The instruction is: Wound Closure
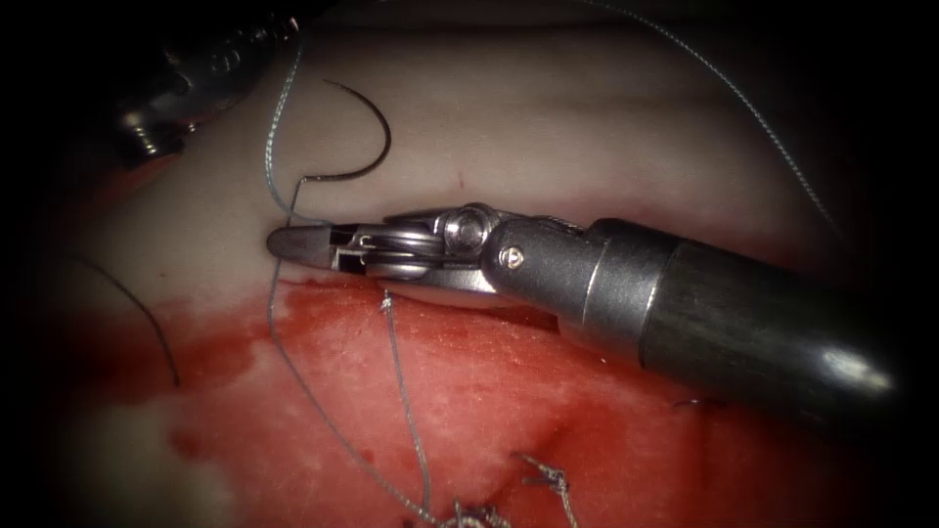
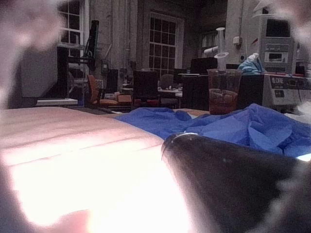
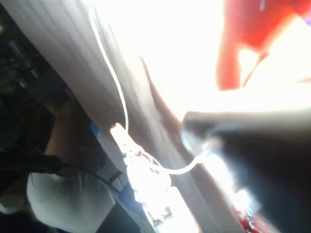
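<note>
My right tool (image 1: 293,242) lies across the tissue (image 1: 548,117), its jaws closed on the thread (image 1: 273,147). The needle (image 1: 367,147) lies free on the pale tissue just beyond, not in it. My left tool (image 1: 186,83) sits at the far-left corner; I cannot tell its jaws. Cut thread ends (image 1: 543,479) lie in the red fluid (image 1: 509,391).

The pale tissue (image 1: 587,127) above the right pincer (image 1: 293,242) is crossed by the needle (image 1: 367,147) and thread (image 1: 279,127); bare tissue is left further right. Below, thread ends (image 1: 406,391) intrude.
</note>
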### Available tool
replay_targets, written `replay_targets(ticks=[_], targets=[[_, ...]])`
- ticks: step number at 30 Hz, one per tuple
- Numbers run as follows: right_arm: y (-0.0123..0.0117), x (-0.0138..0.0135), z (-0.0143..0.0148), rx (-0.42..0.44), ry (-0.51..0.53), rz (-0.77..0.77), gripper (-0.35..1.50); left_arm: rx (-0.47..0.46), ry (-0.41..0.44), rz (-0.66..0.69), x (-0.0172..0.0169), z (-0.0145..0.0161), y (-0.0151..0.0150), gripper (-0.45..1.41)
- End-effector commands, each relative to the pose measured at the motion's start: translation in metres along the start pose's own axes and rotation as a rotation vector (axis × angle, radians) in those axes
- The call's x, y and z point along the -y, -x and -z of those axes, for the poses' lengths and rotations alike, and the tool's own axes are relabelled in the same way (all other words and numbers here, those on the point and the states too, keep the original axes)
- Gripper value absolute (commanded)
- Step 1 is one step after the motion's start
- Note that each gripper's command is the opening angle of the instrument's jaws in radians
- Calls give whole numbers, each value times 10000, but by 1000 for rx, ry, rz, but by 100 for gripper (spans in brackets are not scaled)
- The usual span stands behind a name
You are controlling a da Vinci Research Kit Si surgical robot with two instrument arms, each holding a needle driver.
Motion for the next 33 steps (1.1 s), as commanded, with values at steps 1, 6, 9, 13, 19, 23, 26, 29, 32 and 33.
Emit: replay_targets(ticks=[1, 6, 9, 13, 19, 23, 26, 29, 32, 33], targets=[[11, -12, -5, 10, 17, -4, -35, -7, -4, 0, 12, -4, -12, -45], [24, -7, 0, 90, 119, -46, -35, 52, 25, 74, 5, 6, -4, -45], [31, -8, 5, 118, 146, -58, -35, 95, 45, 122, -1, 13, 2, -45], [34, -8, 10, 152, 152, -66, -35, 142, 72, 141, -12, 26, 6, -45], [43, -6, 21, 190, 144, -75, -35, 161, 136, 200, -16, 53, 5, -45], [51, 0, 28, 230, 157, -79, -35, 189, 274, 279, -24, 72, 1, -45], [56, 1, 34, 261, 188, -91, -35, 224, 355, 295, -35, 84, 0, -45], [58, 0, 34, 293, 200, -89, -35, 220, 417, 306, -44, 87, 2, -45], [59, -1, 29, 310, 205, -88, -35, 233, 512, 319, -60, 91, 1, -45], [58, -2, 26, 308, 224, -86, -35, 233, 538, 315, -64, 92, -1, -45]])
